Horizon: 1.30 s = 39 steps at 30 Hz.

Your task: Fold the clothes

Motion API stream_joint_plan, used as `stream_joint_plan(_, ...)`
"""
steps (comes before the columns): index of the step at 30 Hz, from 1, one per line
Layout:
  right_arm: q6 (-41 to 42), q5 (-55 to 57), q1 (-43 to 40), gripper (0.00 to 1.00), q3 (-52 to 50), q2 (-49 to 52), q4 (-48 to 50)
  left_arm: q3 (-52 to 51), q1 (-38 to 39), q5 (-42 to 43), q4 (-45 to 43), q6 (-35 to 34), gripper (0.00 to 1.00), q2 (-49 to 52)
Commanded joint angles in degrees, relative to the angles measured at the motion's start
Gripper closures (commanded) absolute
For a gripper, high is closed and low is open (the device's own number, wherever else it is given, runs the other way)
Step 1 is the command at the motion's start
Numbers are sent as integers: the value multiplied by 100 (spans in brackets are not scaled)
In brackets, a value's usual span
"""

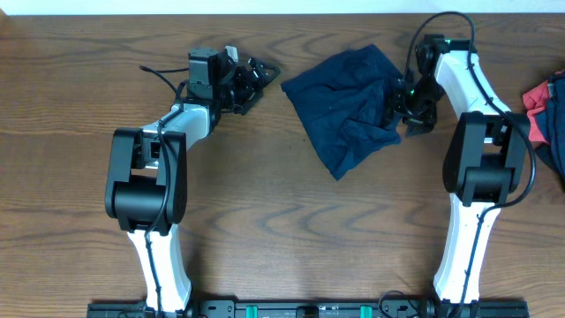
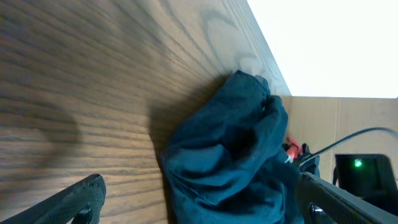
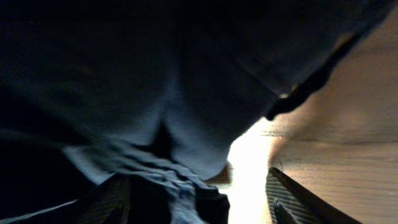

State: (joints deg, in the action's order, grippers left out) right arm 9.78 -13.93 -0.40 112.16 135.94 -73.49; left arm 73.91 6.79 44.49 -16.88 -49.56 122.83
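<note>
The clothes (image 1: 346, 106) are a dark navy garment lying crumpled on the wooden table (image 1: 282, 221) at the back centre-right. My left gripper (image 1: 262, 78) is open just left of the garment's left edge. In the left wrist view the garment (image 2: 230, 149) is bunched ahead of and partly between the wide-open jaws (image 2: 205, 208). My right gripper (image 1: 397, 106) is at the garment's right edge. In the right wrist view its jaws (image 3: 205, 199) are open, with folds of the fabric (image 3: 155, 93) lying over the left finger and into the gap.
A pile of red and dark cloth (image 1: 547, 110) lies at the table's right edge. The right arm with a green light (image 2: 357, 163) shows behind the garment in the left wrist view. The table's back edge is close behind both grippers.
</note>
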Motion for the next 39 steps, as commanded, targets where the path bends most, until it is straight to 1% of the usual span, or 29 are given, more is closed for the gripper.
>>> stream_joint_plan(1,-164,48,17,30,409,-664,44,22,-13,157,4,-7,2,50)
stream_joint_plan(4,-144,122,-7,24,625,-1021,28,22,-13,162,4,-9,1,50)
stream_joint_plan(8,-273,501,-31,6,691,-1276,400,22,4,459,7,-9,2,50)
stream_joint_plan(10,-503,420,-85,1,693,-1270,623,22,57,713,28,-9,2,50)
stream_joint_plan(13,-837,188,-205,1,693,-1233,866,22,214,986,284,-9,1,50)
stream_joint_plan(18,-835,22,-426,1,824,-1235,1071,20,640,1080,907,-7,2,50)
stream_joint_plan(24,-815,-466,-691,1,1104,-1239,1027,22,1300,1093,887,-37,2,50)
stream_joint_plan(27,-815,-520,-789,1,1226,-1239,981,20,1598,885,892,-70,2,52)
stream_joint_plan(31,-820,-520,-817,1,1351,-1239,767,20,1788,450,885,-76,19,55)
stream_joint_plan(32,-822,-520,-815,1,1357,-1239,728,22,1801,367,881,-74,20,55)
stream_joint_plan(33,-828,-520,-815,1,1360,-1241,697,22,1801,321,876,-79,19,55)
stream_joint_plan(35,-841,-522,-815,1,1364,-1241,640,20,1799,192,892,-192,5,55)
stream_joint_plan(37,-839,-551,-813,1,1364,-1241,592,20,1794,2,892,-240,3,55)
stream_joint_plan(39,-841,-566,-828,1,1366,-1250,531,22,1757,-249,863,-240,5,55)
